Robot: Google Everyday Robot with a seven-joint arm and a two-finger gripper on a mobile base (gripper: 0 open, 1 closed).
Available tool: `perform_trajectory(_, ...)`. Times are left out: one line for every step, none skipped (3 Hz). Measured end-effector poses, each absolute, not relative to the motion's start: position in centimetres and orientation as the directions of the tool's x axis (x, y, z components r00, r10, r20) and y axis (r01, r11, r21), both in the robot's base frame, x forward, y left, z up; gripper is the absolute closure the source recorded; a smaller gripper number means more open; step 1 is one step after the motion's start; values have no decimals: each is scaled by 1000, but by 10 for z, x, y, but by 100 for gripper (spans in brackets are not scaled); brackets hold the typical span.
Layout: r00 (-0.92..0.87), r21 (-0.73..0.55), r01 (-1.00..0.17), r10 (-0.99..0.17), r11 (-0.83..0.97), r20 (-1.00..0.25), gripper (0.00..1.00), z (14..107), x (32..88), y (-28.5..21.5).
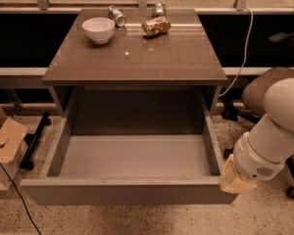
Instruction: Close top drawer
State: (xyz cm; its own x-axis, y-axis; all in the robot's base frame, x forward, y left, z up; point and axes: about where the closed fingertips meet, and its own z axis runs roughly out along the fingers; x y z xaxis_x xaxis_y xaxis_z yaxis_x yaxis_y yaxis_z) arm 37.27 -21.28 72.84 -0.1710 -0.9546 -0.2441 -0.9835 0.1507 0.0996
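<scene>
At the far left a cardboard box (pixel 6 142) sat on the speckled floor. Next to it, the top drawer (pixel 122 194) stood pulled fully out of the cabinet (pixel 137 62), toward the camera. It was wide and deep, grey-taupe, with a plain flat front bearing no handle. Its inside was bare, and its side walls ran back under the cabinet's glossy top. On that top, toward the rear, stood a white bowl (pixel 98 29), with a silver can (pixel 117 16), a green can (pixel 159 9) and a dented can (pixel 156 26) on its side to the right of it. To the right of the drawer, the white arm (pixel 277 131) slanted down and leftward in front of an office chair (pixel 264 89). It brought the cream-coloured gripper (pixel 236 178) right up to the drawer's front right corner. Whether it touched could not be told, but it was pressed together.
</scene>
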Motion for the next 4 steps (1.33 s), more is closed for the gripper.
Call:
perform_trajectory(-186,112,-981,-942,160,-279,100,701,379,-215)
perform_trajectory(-206,125,-976,-932,176,-297,100,682,383,-218)
perform_trajectory(-206,125,-976,-932,176,-297,100,682,384,-218)
perform_trajectory(-194,98,-980,-928,172,-319,100,676,394,-211)
